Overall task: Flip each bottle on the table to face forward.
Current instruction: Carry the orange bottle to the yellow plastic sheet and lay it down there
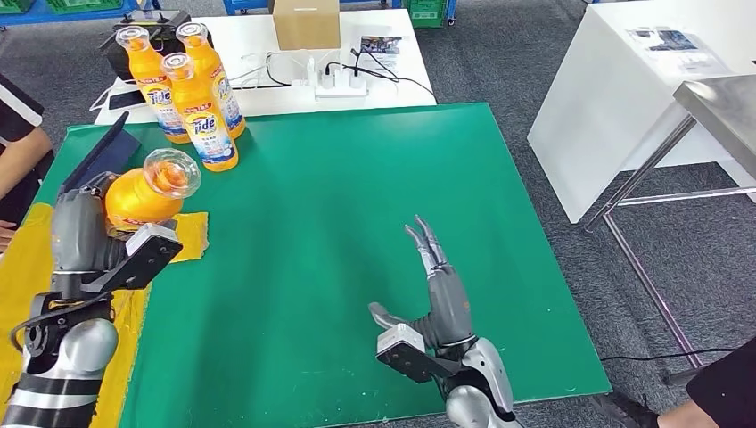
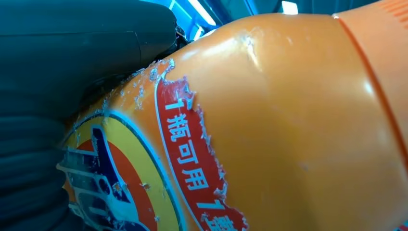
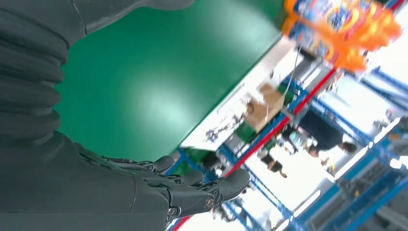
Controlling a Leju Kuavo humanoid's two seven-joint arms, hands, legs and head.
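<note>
While three bottles [image 1: 192, 94] stand label-forward at eleven o'clock on the mat [image 1: 357, 232], my left hand [image 1: 85, 236] grips a fourth bottle [image 1: 147, 192] at nine o'clock. My right hand [image 1: 437, 294] hovers spread and holds nothing at five o'clock; I judge this bottle the last.

Both arms [image 1: 62, 357] have silver rounded shells with black joint bands. A black cable loops beside the left forearm at lower left. Each wrist carries a black angular bracket. The left hand [image 1: 78, 234] and right hand [image 1: 439, 290] are grey with darker fingers and ribbed grey covers.
</note>
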